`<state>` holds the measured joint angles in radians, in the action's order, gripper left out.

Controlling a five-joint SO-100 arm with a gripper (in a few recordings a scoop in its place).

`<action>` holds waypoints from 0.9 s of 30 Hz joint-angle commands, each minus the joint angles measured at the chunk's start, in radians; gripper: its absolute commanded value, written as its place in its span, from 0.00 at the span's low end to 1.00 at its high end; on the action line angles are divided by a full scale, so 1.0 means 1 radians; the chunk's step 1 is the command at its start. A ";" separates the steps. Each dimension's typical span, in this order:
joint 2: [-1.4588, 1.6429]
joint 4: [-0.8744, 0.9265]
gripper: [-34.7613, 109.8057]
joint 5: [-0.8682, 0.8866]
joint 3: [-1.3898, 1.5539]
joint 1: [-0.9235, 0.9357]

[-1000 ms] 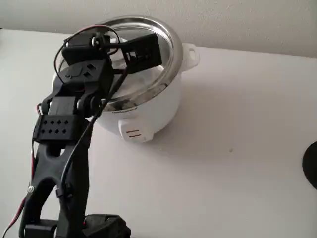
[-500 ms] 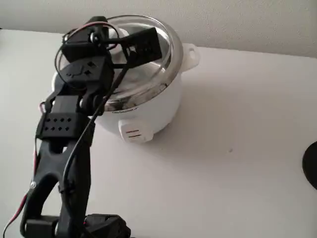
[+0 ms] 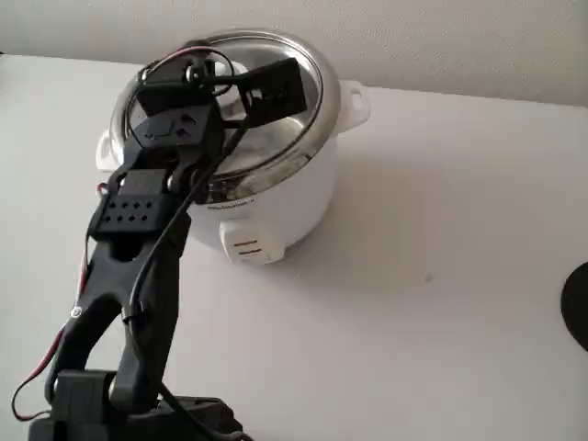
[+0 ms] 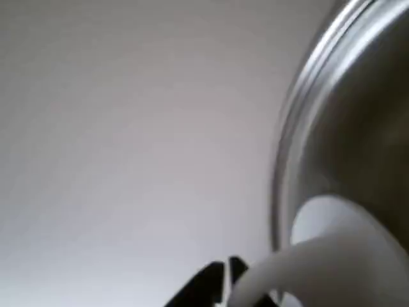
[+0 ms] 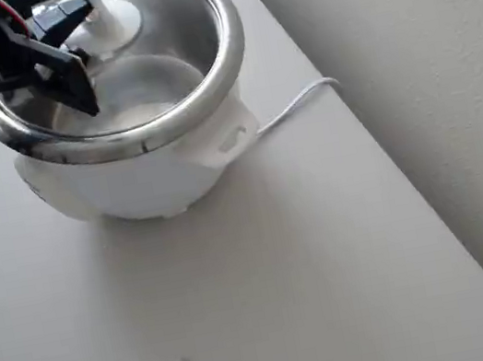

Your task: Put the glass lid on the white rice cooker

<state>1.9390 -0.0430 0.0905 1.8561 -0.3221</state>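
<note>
Fixed view: arm leans over the white rice cooker; glass lid sits on or just above the steel rim, looks a bit tilted. Gripper is over the lid centre.

Wrist view: white knob close up, lid's metal rim curving beside it. Dark finger tip just beside the knob; can't tell if fingers are clamped or apart.

Overhead view: gripper at knob, lid clear w/ thin metal edge.

Risk: if let go while tilted, lid could seat crooked or slide off the rim.
</note>
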 commanded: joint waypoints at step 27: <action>0.526 0.749 0.35 -0.178 0.101 0.064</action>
<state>2.3040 0.5599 -0.0169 1.9620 -0.2869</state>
